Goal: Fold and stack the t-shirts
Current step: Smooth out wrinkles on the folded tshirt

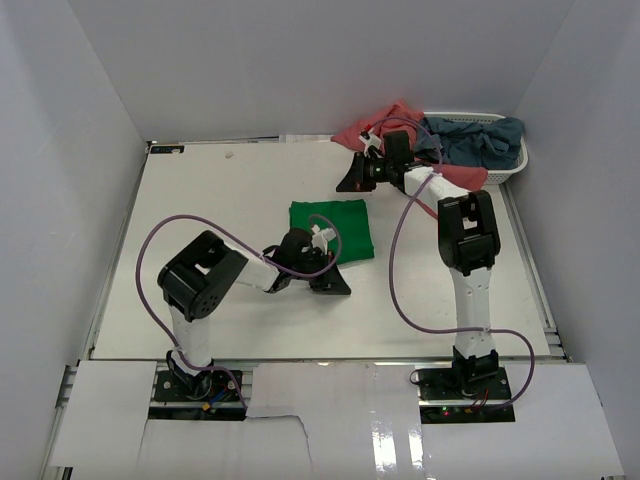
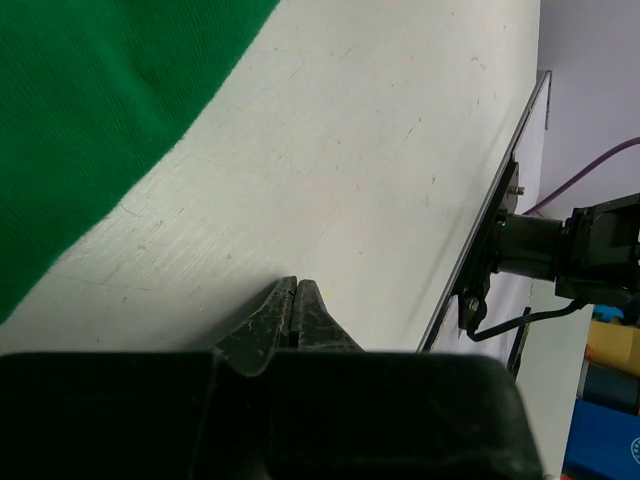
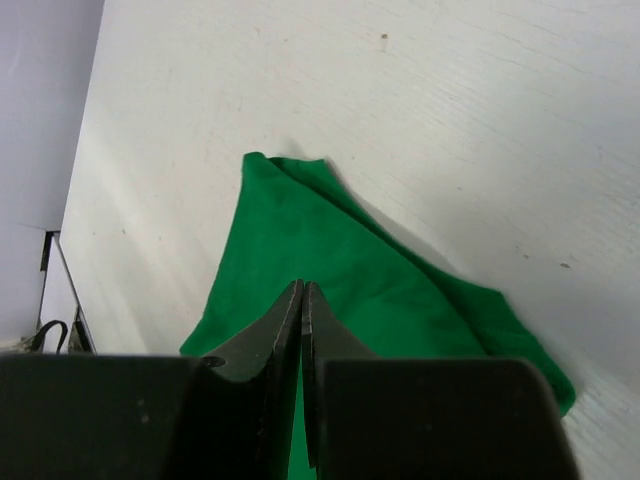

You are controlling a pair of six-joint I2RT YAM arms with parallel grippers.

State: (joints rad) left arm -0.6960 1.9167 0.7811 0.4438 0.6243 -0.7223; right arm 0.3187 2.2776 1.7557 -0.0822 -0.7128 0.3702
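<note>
In the left wrist view, the green t-shirt (image 2: 90,120) is cut off by the top and left edges. At the upper right of the top view, the salmon-pink t-shirt (image 1: 372,125) is partly hidden by the right arm (image 1: 420,178), and the basket (image 1: 516,160) is largely covered by the grey-blue t-shirt (image 1: 480,140).
</note>
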